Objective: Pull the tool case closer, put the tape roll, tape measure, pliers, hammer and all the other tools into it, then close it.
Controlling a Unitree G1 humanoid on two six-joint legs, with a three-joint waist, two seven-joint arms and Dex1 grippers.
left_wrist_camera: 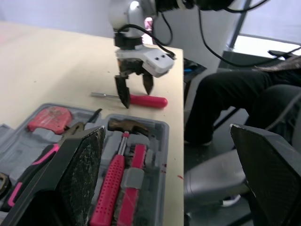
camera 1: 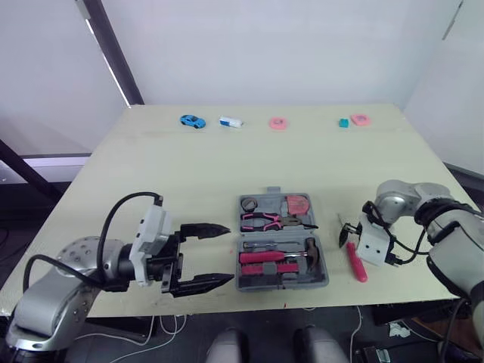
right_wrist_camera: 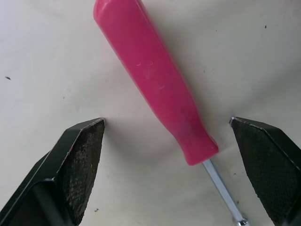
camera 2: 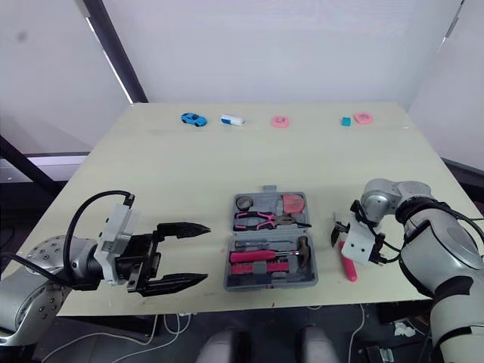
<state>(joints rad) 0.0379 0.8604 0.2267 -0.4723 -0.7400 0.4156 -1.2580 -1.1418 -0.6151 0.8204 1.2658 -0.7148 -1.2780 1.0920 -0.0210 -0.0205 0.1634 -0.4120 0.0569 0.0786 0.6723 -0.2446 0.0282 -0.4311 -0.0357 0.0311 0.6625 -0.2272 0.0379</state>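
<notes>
Tool case (camera 1: 283,284) lies open near the worktop's (camera 1: 227,166) front edge, mostly packed. Just beside it, the right hand (right_wrist_camera: 167,121) hovers wide open astride the pink screwdriver (camera 1: 358,265), gripping nothing. I reckon that round handle could roll or squirt sideways as the fingers close. The left hand (camera 1: 227,255) is open and empty.

I've got open table (camera 1: 227,162) beyond the tool case (camera 1: 283,285). Just right of it, the pink screwdriver (camera 1: 358,263) lies in the way.
</notes>
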